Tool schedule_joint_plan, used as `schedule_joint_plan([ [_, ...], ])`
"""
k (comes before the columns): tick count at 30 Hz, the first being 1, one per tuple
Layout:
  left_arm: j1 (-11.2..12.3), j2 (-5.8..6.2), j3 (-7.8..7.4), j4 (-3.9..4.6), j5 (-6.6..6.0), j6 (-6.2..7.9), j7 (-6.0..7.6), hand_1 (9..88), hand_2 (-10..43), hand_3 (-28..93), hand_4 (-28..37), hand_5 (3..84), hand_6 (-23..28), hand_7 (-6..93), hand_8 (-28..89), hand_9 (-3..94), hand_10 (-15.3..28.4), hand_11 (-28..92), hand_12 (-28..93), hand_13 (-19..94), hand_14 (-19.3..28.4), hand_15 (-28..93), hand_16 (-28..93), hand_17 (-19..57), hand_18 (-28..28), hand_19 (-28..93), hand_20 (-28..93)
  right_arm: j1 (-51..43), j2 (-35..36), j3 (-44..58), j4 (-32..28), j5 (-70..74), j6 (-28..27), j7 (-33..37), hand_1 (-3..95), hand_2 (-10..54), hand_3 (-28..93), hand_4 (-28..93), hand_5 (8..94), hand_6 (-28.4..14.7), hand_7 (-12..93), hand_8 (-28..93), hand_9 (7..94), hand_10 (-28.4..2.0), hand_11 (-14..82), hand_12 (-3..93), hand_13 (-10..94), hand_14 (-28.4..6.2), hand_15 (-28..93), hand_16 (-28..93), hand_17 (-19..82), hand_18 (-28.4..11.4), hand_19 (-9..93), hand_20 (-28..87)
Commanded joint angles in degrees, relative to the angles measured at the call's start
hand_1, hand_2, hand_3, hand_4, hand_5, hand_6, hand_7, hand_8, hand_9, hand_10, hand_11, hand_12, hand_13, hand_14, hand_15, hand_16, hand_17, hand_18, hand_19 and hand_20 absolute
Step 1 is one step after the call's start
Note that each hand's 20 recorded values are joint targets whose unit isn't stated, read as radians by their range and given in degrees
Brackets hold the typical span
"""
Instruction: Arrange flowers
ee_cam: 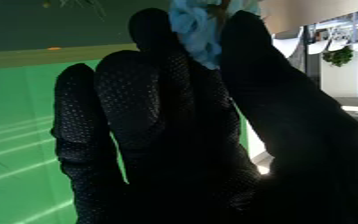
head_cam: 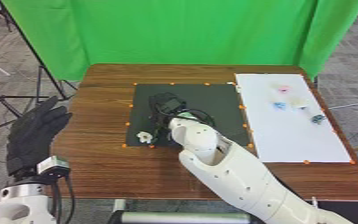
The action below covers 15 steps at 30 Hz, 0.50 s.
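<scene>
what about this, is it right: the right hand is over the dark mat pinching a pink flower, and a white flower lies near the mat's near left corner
Not quite: the right hand is pinching a light blue flower, as the right wrist view shows. It is over the dark mat, with a white flower near the mat's near left corner.
</scene>
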Motion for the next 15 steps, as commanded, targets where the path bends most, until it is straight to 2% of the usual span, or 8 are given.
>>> schedule_joint_plan([
  [1, -0.05, -0.48, 0.09, 0.09, 0.70, -0.75, -0.68, 24.0, 7.2, 81, -21.4, 44.8, 12.5, 12.1, -9, 39.4, 22.2, 38, 9, 28, 28.4, 68, -16, -8.3, 23.9, 63, 4, -0.16, -1.12, 0.44, 0.24, -1.94, -2.17, 1.37, 42.4, -7.4, 76, -28, 66.1, -2.8, 31, 0, 69.9, -12.6, 33.5, 21.7, 67, -7.7, 72, 22, 39, -18.2, 93, 7],
  [5, -0.02, -0.29, 0.20, 0.14, 0.45, -0.40, -0.44, 24.3, 6.9, 81, -21.2, 44.8, 12.5, 12.2, -9, 39.3, 22.3, 37, 9, 28, 28.4, 68, -16, -8.3, 23.9, 63, 4, -0.50, -1.44, 1.08, 0.30, -2.10, -3.30, 1.47, 40.5, -8.3, 78, -28, 64.3, -3.1, 31, -2, 67.5, -13.6, 35.0, 19.5, 66, -8.1, 73, 21, 38, -18.2, 93, 7],
  [10, -0.08, 0.10, 0.42, 0.22, 0.36, -0.11, -0.24, 24.5, 6.6, 81, -20.9, 44.7, 12.4, 12.2, -9, 39.3, 22.2, 38, 9, 28, 28.4, 68, -17, -8.4, 23.9, 63, 4, -1.46, -2.01, 1.97, 0.32, -2.88, -3.50, 1.27, 38.0, -9.0, 81, -28, 63.5, -3.4, 30, -13, 65.6, -14.3, 35.4, 18.6, 64, -8.4, 74, 21, 37, -18.2, 93, 7],
  [15, -0.09, 0.23, 0.52, 0.19, 0.44, 0.01, -0.43, 25.0, 6.4, 81, -20.6, 44.7, 12.5, 12.3, -9, 39.4, 22.1, 38, 9, 28, 28.4, 68, -17, -8.3, 23.9, 63, 4, -1.44, -1.96, 1.82, 0.10, -2.21, -3.83, 1.65, 36.6, -9.3, 81, -28, 63.0, -3.9, 30, -14, 65.1, -14.5, 35.5, 18.7, 64, -8.6, 74, 20, 37, -18.2, 93, 7],
])
